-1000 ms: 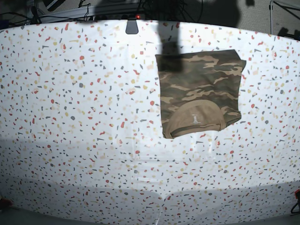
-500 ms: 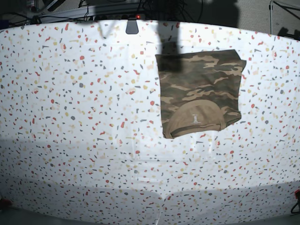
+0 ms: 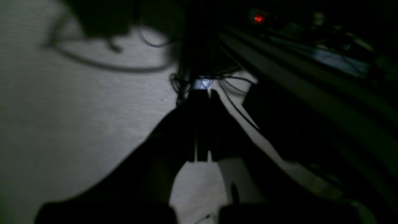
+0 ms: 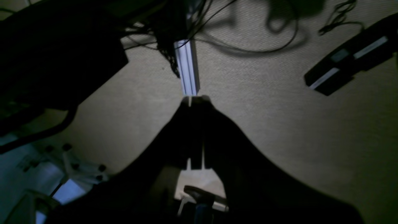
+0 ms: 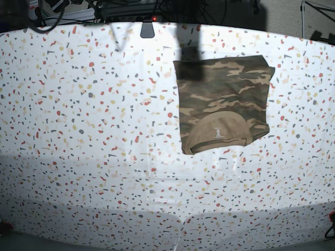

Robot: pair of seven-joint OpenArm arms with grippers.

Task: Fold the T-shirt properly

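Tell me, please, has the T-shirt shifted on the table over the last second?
No. The T-shirt sits in the same spot against the table's speckles.

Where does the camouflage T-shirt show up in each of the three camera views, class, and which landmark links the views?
Base: the T-shirt lies folded right of centre on the speckled table, neck label toward the near edge.
Left wrist: not in it; only dim floor and cables.
Right wrist: not in it; carpet and cables.
Shared landmark: loose dark cables on the floor in both wrist views; nothing certain links them to the base view.
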